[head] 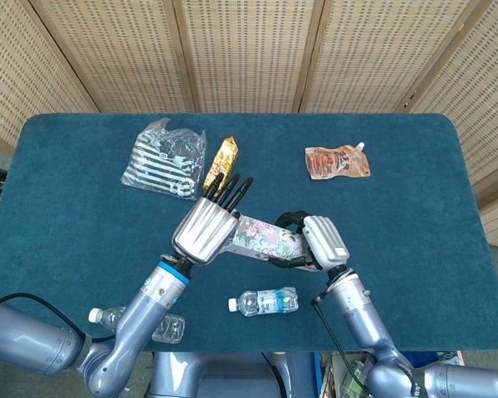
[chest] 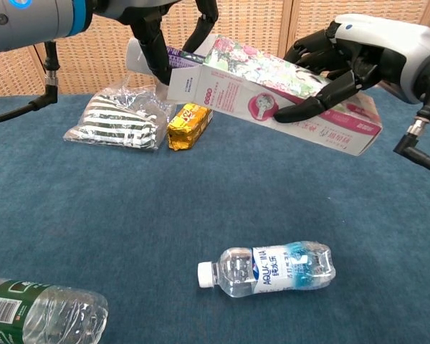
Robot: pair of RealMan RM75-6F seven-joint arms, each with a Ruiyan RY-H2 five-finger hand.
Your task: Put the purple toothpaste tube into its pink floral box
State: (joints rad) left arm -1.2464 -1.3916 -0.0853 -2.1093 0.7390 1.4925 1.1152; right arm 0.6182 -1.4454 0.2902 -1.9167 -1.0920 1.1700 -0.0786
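Right hand (chest: 344,61) grips the pink floral box (chest: 272,93) aloft. Only the purple toothpaste tube's (chest: 179,54) end shows at the box mouth. Left hand (head: 209,225) there, fingers spread — whether it holds the tube cannot be told.

- The box (chest: 287,93) hangs in the air above the middle of the table (head: 398,240), its open end to the left and raised, its far end lower to the right.
- The right hand (chest: 344,61) holds the box at its right part; the left hand (head: 206,230) is at its open left end.
- The tube (chest: 183,54) sticks out of that open end.
- A striped bag (head: 164,157) lies at the back left, a snack bar (head: 220,164) just right of it.
- A pouch (head: 338,162) lies at the back right.
- A small bottle (chest: 269,269) lies on its side in front of the box, cap to the left.
- A second bottle (chest: 39,315) lies at the front left.
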